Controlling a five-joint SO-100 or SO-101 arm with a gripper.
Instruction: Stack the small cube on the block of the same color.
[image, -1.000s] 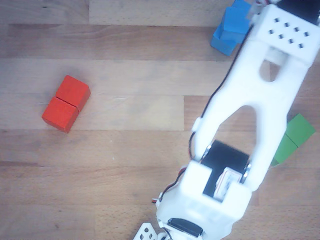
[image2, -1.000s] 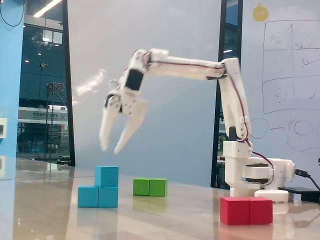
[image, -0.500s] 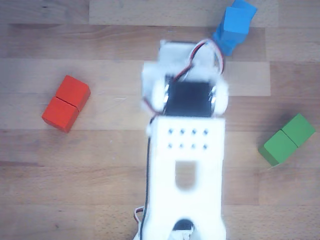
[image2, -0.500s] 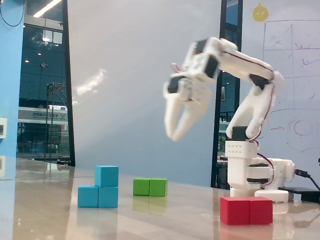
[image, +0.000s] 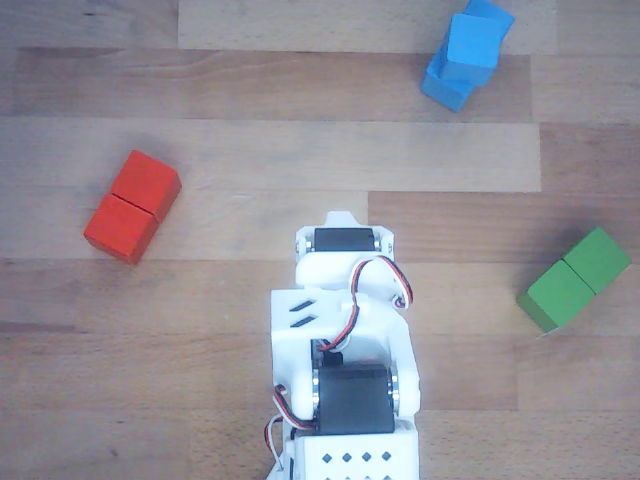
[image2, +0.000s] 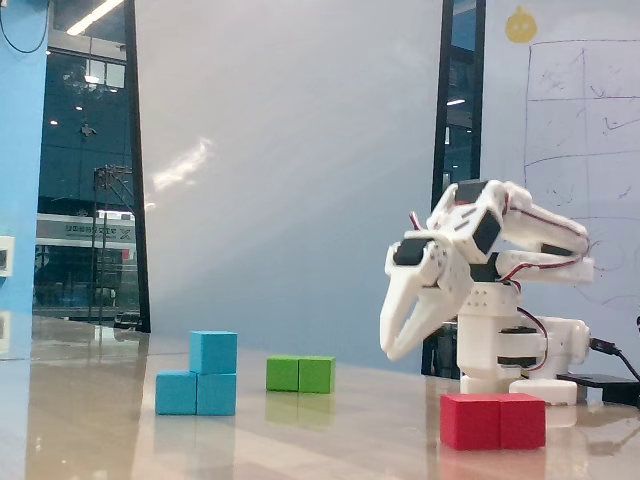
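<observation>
Three coloured block groups lie on the wooden surface (image: 250, 90), and I read them left to right in the fixed view.

1. Leftmost: the block (image2: 196, 393) lies flat on the surface, and the small cube (image2: 213, 352) sits squarely on top of its right half, touching it. In the other view the same stack appears at the top right, with the small cube (image: 476, 35) over the block (image: 444, 84).
2. Centre: the green block (image2: 300, 374) lies farther back, well apart from the blue stack.
3. Right: the red block (image2: 493, 420) lies near the arm's base, nearest the camera.

The pincer (image2: 395, 342) hangs folded in close to the base, to the side of the red block and well apart from the blue stack. Its fingers (image2: 399, 305) point down with only a narrow gap between the tips, and they hold nothing.

I judge the stacking step complete: the cube rests unsupported by the arm, and the arm is in a tucked posture. The next move calls only for parking the arm at rest. The one point to confirm is that the cube sits fully on the block with no overhang; from the fixed view it appears flush.
</observation>
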